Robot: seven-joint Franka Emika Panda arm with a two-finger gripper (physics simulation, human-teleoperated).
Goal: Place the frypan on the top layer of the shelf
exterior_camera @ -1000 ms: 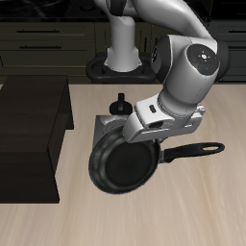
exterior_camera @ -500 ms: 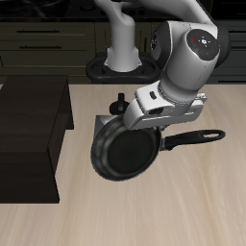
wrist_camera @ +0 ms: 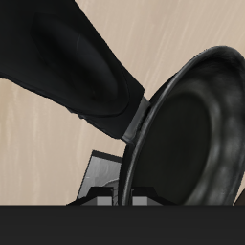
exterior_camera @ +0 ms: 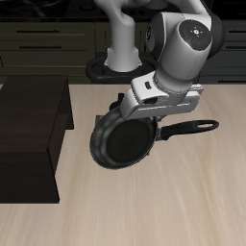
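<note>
The frypan (exterior_camera: 125, 142) is round and black with a dark inside, and it hangs tilted above the table, its inside turned toward the table's front. Its long handle (exterior_camera: 189, 128) sticks out sideways away from the shelf. My gripper (exterior_camera: 156, 118) is shut on the pan's rim close to the handle, with the fingers mostly hidden under the hand. In the wrist view the frypan (wrist_camera: 191, 134) fills the right half of the frame, its handle (wrist_camera: 77, 67) running off as a thick dark bar. The shelf (exterior_camera: 34, 101), a dark boxy unit with a flat top board, stands beside the pan with a gap between them.
A grey burner plate (wrist_camera: 100, 174) lies on the table under the pan, mostly covered in the exterior view. Dark drawer cabinets (exterior_camera: 48, 38) line the back behind the robot's base (exterior_camera: 115, 65). Light wooden table (exterior_camera: 183, 202) stretches toward the front edge.
The gripper has risen with the frypan, keeping it turned much the same way. The pan kept about the same tilt and shifted slightly up and back; its handle climbed with it.
</note>
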